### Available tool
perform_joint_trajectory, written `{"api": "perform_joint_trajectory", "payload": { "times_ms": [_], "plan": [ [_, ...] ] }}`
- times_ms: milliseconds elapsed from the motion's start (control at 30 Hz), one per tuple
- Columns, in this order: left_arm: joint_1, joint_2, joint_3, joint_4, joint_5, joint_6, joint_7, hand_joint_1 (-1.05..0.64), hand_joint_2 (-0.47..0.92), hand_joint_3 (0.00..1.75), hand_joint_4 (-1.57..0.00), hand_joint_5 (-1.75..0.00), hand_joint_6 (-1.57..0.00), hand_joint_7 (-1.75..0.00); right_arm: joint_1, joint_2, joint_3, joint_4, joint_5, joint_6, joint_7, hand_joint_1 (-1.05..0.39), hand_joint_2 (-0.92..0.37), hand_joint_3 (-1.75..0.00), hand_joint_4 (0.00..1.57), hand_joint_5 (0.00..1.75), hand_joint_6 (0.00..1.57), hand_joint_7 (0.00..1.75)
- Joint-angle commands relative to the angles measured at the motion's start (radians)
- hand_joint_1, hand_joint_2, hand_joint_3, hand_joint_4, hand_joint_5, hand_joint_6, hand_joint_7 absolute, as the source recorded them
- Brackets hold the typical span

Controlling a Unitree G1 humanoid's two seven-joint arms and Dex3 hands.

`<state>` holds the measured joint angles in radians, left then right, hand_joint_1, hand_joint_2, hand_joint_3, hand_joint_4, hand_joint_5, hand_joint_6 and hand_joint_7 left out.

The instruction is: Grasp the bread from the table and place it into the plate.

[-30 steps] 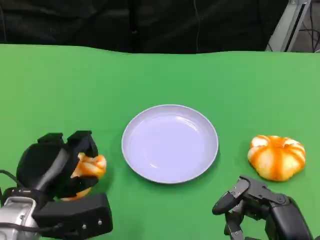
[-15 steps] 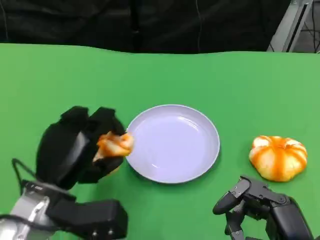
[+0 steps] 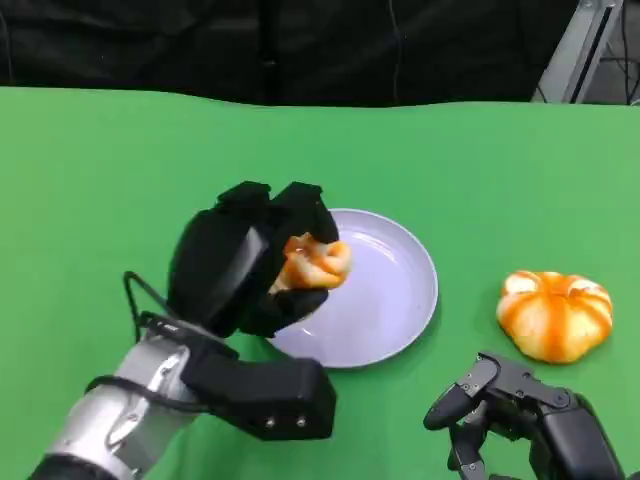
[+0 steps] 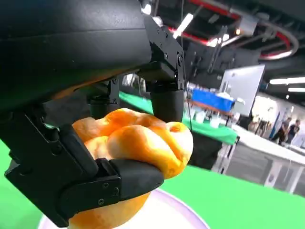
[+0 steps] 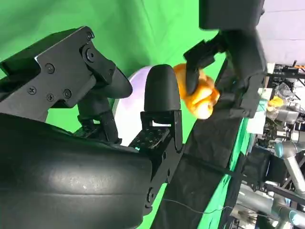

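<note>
Head view: compared with the frame half a second earlier, the left hand (image 3: 245,262) has been carried from beside the plate's left rim to above the left part of the plate (image 3: 400,300), and the bread (image 3: 313,262) has been carried with it. The second bread (image 3: 553,314) and the right hand (image 3: 520,410) are found where they were.

Two bread pieces are counted, one held and one lying on the green table (image 3: 120,160) to the right of the plate, well apart from it. One plate is counted. Two hands are counted.

The held bread is pinched by the left hand's fingers (image 4: 164,102) and is kept above the plate's left part, off the table. In the left wrist view the bread (image 4: 138,140) is seen clamped between fingers from above and one finger pressed across its lower front.

The right hand is held low near the table's near edge, below the second bread, and nothing is held in it; its fingers (image 5: 162,90) are seen partly curled and apart.
</note>
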<state>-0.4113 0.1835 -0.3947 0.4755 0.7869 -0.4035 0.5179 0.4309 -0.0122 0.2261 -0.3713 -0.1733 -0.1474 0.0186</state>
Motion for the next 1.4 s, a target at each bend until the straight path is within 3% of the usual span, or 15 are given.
{"api": "perform_joint_trajectory", "payload": {
  "times_ms": [33,67,100,133,200,233,367,533,600,967,1167,1233,1267,1333,1400],
  "plan": [
    [-0.065,-0.010,-0.016,0.060,-0.033,0.001,-0.073,-0.21,0.35,1.37,-0.87,-1.75,-0.70,-1.60,0.013,0.001,0.005,-0.003,0.005,-0.010,-0.009,0.04,-0.47,-1.25,0.68,1.65,0.71,1.33],
    [-0.074,-0.011,-0.018,0.058,-0.054,0.019,-0.137,-0.23,0.43,1.19,-0.79,-1.72,-0.70,-1.34,0.015,0.003,0.007,-0.005,0.001,-0.010,-0.011,0.03,-0.47,-1.24,0.68,1.65,0.71,1.33],
    [-0.082,-0.011,-0.018,0.053,-0.074,0.039,-0.201,-0.25,0.59,0.86,-0.68,-1.44,-0.68,-0.93,0.017,0.003,0.008,-0.006,-0.001,-0.011,-0.013,0.01,-0.47,-1.23,0.68,1.65,0.72,1.33],
    [-0.090,-0.010,-0.020,0.048,-0.088,0.055,-0.255,-0.26,0.69,0.67,-0.65,-1.24,-0.68,-0.69,0.018,0.004,0.009,-0.008,-0.001,-0.009,-0.013,0.01,-0.47,-1.22,0.68,1.65,0.72,1.33],
    [-0.104,0.002,-0.027,0.032,-0.097,0.088,-0.346,-0.27,0.79,0.42,-0.49,-0.95,-0.58,-0.34,0.018,0.002,0.011,-0.008,-0.002,-0.014,-0.014,0.01,-0.48,-1.20,0.67,1.65,0.71,1.32],
    [-0.107,0.008,-0.030,0.024,-0.097,0.100,-0.375,-0.34,0.87,0.29,-0.32,-0.76,-0.47,-0.18,0.018,0.001,0.012,-0.008,-0.003,-0.016,-0.015,0.02,-0.49,-1.20,0.67,1.65,0.71,1.32],
    [-0.109,0.023,-0.035,-0.005,-0.089,0.151,-0.453,-0.54,0.92,0.23,-0.03,-0.51,-0.27,-0.02,0.017,0.000,0.015,-0.015,-0.005,-0.010,-0.017,0.02,-0.49,-1.21,0.66,1.65,0.71,1.32],
    [-0.110,0.045,-0.045,-0.041,-0.098,0.212,-0.590,-0.73,0.92,0.33,0.00,-0.08,-0.08,0.00,0.011,0.000,0.014,-0.013,-0.003,-0.007,-0.014,0.03,-0.48,-1.22,0.66,1.66,0.71,1.33],
    [-0.111,0.057,-0.049,-0.056,-0.097,0.234,-0.641,-0.81,0.92,0.35,0.00,-0.02,-0.03,0.00,0.007,0.003,0.014,-0.020,-0.001,0.010,-0.013,0.03,-0.48,-1.22,0.66,1.66,0.71,1.33],
    [-0.066,0.092,-0.025,-0.148,-0.157,0.242,-0.744,-0.93,0.92,0.32,0.00,0.00,0.00,0.00,0.006,-0.001,0.013,-0.028,0.000,0.015,-0.013,0.04,-0.47,-1.23,0.66,1.65,0.70,1.34],
    [0.068,0.103,0.081,-0.248,-0.319,0.122,-0.681,-0.71,0.92,0.29,-0.12,-0.07,-0.13,-0.06,0.022,-0.004,0.013,-0.049,0.000,0.023,-0.012,0.04,-0.47,-1.23,0.67,1.63,0.71,1.33],
    [0.142,0.081,0.145,-0.264,-0.435,0.028,-0.650,-0.58,0.92,0.25,-0.28,-0.19,-0.26,-0.12,0.025,-0.004,0.013,-0.054,0.000,0.027,-0.012,0.04,-0.47,-1.24,0.67,1.64,0.71,1.33],
    [0.172,0.070,0.170,-0.265,-0.489,-0.012,-0.647,-0.51,0.92,0.22,-0.28,-0.45,-0.36,-0.11,0.025,-0.004,0.013,-0.054,0.000,0.027,-0.012,0.04,-0.47,-1.24,0.67,1.64,0.71,1.33],
    [0.235,0.049,0.213,-0.284,-0.591,-0.067,-0.651,-0.43,0.92,0.21,-0.31,-0.73,-0.49,-0.13,0.024,-0.004,0.011,-0.055,0.001,0.033,-0.010,0.04,-0.47,-1.24,0.67,1.64,0.71,1.33],
    [0.277,0.032,0.239,-0.303,-0.648,-0.085,-0.655,-0.40,0.92,0.18,-0.40,-0.82,-0.59,-0.16,0.023,-0.005,0.008,-0.056,0.005,0.040,-0.007,0.03,-0.47,-1.24,0.67,1.64,0.71,1.33]
  ]
}}
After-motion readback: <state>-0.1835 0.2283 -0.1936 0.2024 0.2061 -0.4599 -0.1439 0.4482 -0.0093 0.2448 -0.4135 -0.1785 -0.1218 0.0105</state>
